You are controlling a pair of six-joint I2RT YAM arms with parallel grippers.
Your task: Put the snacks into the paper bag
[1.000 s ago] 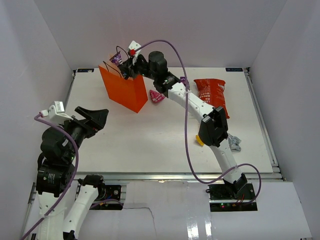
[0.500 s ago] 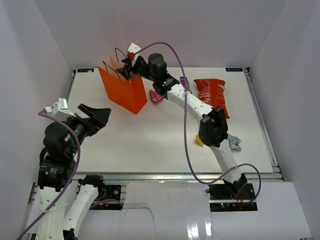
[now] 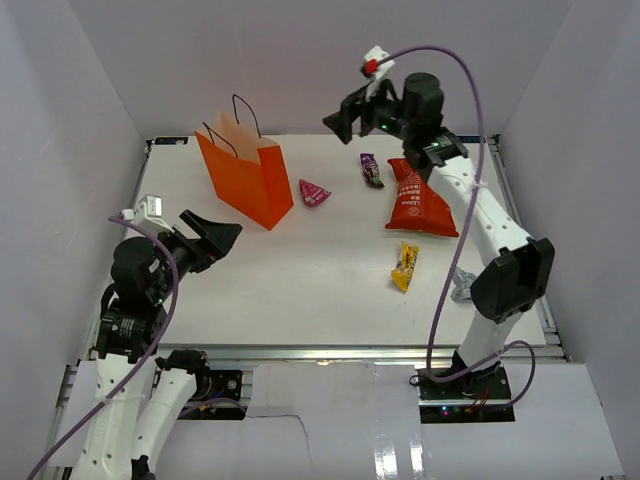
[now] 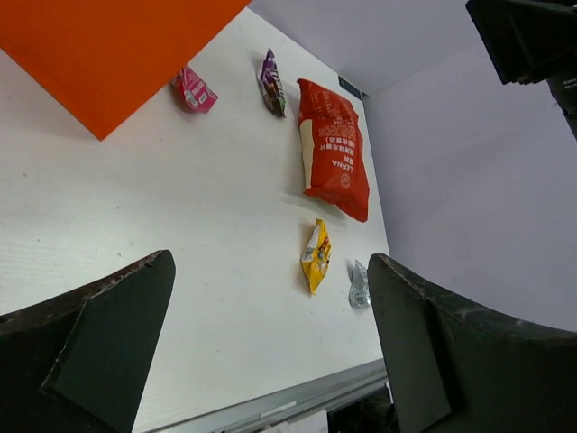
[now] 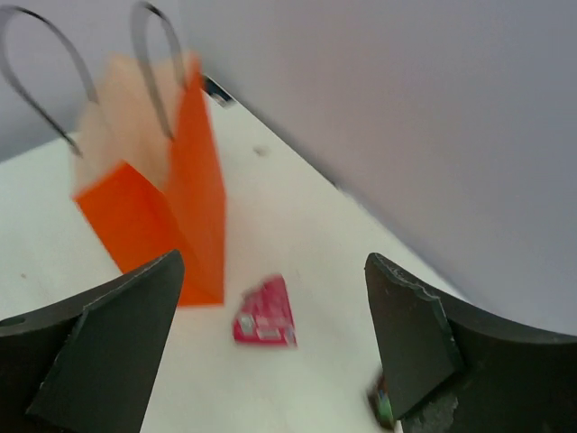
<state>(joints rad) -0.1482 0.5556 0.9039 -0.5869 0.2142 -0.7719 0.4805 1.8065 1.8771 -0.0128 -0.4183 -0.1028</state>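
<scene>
Paper bag (image 3: 245, 185) upright, magenta sweet (image 3: 313, 192) beside it, left pincer (image 3: 218, 232), right pincer (image 3: 342, 117) both agape, empty

A white rectangular surface (image 3: 300, 280) sits enclosed by three plain pale lavender walls: back (image 3: 300, 60), left (image 3: 60, 150) and right (image 3: 590, 150). A metal rail (image 3: 330, 352) borders the near edge. A glossy white panel (image 3: 350, 430) below reflects the even, diffuse lighting.
</scene>
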